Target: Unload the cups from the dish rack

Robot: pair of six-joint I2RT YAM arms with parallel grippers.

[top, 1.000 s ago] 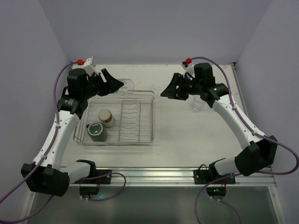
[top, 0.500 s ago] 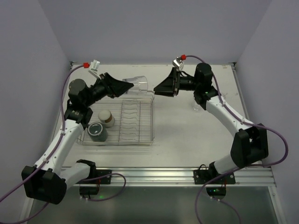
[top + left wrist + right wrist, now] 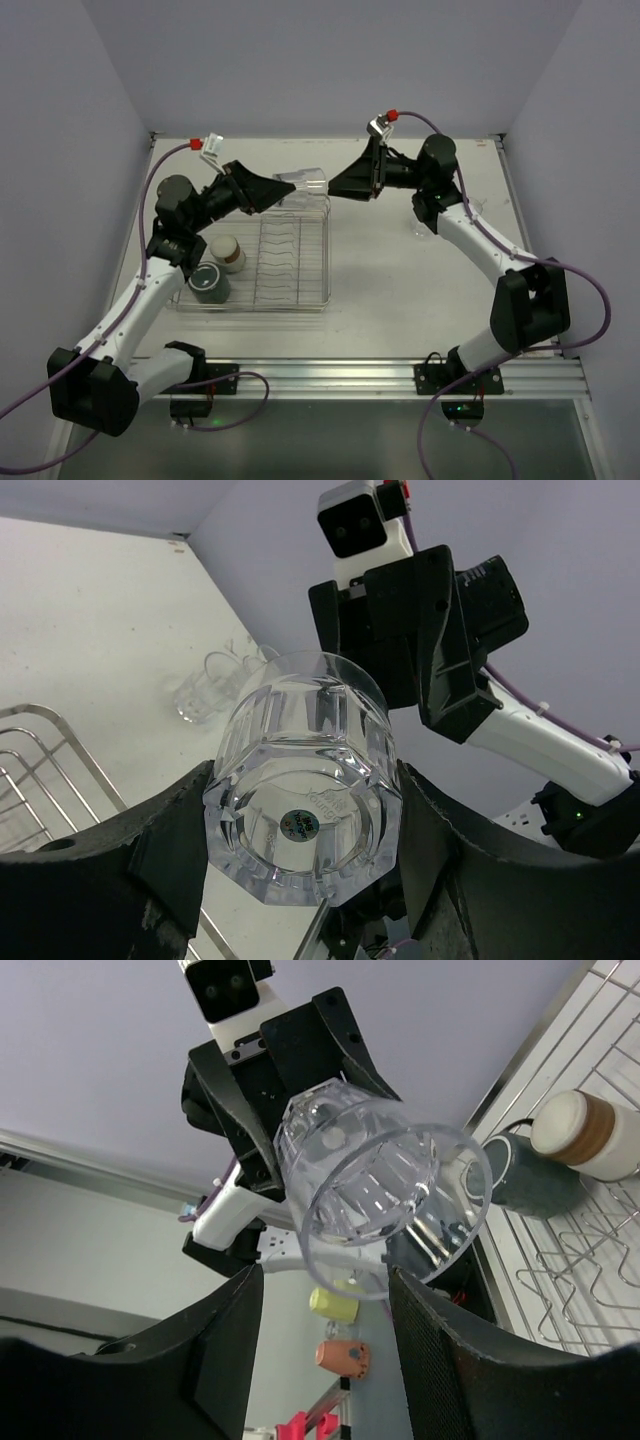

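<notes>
While my left gripper clamps the base of a clear faceted glass tumbler, held sideways at upper centre of the overhead view over the silver wire dish rack, my right gripper stands open at its mouth, and a cream brown-banded cup and a dark grey-green mug sit in the rack's left end.

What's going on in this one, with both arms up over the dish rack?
It looks like a handover in mid-air. The left gripper holds a clear tumbler by its base, on its side above the far edge of the rack. The right gripper faces the tumbler's mouth, jaws open on either side of its rim. A cream cup and a dark mug sit in the rack. Clear glasses stand on the table beyond it.
</notes>
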